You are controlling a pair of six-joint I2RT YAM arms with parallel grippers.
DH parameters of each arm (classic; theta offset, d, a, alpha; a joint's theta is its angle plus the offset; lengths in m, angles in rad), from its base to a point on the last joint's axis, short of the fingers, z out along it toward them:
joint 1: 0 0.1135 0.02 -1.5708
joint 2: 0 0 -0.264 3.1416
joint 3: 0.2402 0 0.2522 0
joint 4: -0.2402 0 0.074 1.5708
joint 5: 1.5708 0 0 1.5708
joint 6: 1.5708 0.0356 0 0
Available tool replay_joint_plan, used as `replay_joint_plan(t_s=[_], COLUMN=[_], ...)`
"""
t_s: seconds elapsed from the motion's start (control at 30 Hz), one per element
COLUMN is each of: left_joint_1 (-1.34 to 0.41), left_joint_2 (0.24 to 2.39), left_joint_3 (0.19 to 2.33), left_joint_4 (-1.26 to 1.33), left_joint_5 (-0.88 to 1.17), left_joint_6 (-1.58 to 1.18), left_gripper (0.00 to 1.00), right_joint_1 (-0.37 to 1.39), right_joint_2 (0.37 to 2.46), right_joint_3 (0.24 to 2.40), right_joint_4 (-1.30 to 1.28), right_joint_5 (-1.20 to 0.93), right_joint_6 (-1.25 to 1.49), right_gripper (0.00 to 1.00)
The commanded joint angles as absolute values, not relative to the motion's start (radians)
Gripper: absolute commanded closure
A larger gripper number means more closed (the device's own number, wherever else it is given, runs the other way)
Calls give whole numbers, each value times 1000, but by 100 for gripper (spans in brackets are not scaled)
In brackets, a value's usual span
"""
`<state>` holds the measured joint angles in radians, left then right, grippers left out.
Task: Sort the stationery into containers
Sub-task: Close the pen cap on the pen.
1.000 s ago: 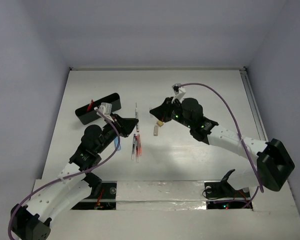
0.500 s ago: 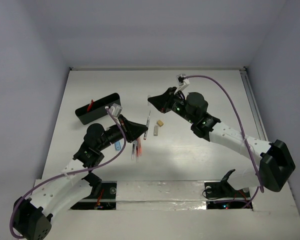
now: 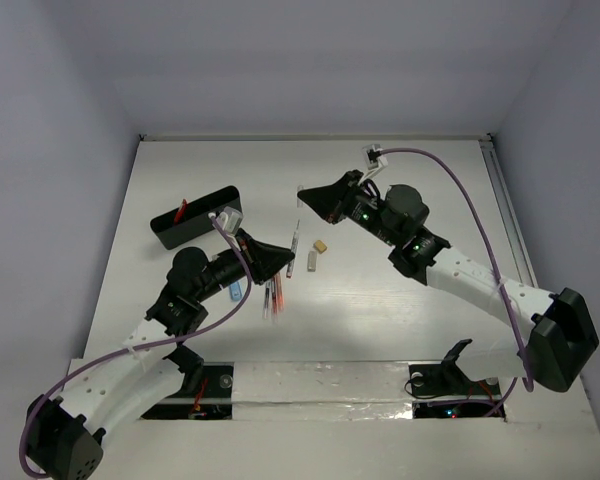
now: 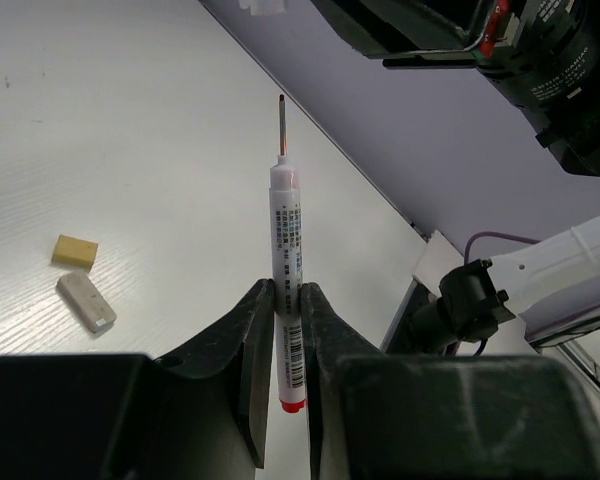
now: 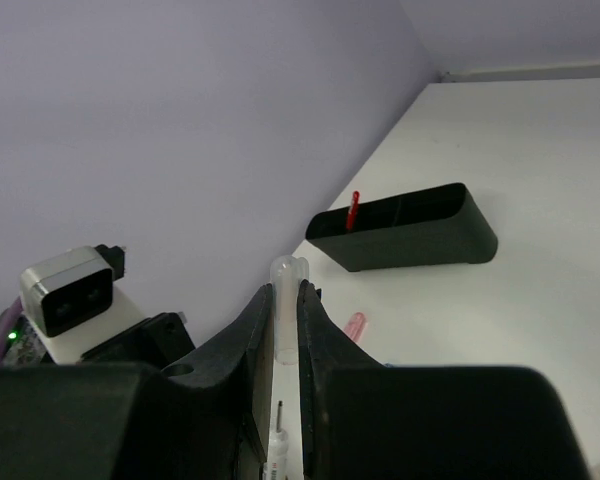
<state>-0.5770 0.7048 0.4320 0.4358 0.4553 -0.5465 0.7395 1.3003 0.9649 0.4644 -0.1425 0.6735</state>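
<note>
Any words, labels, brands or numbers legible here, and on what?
Nothing is legible.
White pen in the left pincer: small print and a barcode on its barrel, too small and blurred to read.
No other text shows.

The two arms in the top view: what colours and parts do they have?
The left arm and the right arm have white links between black joints. The left gripper and the right gripper are black and tapered. A purple cable runs along each arm to a white wrist camera. Green lights glow on the right arm.
</note>
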Motion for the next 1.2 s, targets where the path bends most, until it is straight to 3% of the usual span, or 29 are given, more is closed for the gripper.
replay_joint_plan(t_s=[0.0,1.17], left_joint_1=[-581,-563], left_joint_2=[700,658], left_joint_3=[440,456], left_joint_4=[476,448], left_joint_5=[453,413], left_joint_6=[-526,-515], left_gripper=[100,100], right_joint_1=[735,735], right_joint_2=[1282,1338], right_joint_3=[953,942], right_joint_4=[552,598], right_joint_5=[-202,-270], right_joint_6=[707,741], right_gripper=[100,100])
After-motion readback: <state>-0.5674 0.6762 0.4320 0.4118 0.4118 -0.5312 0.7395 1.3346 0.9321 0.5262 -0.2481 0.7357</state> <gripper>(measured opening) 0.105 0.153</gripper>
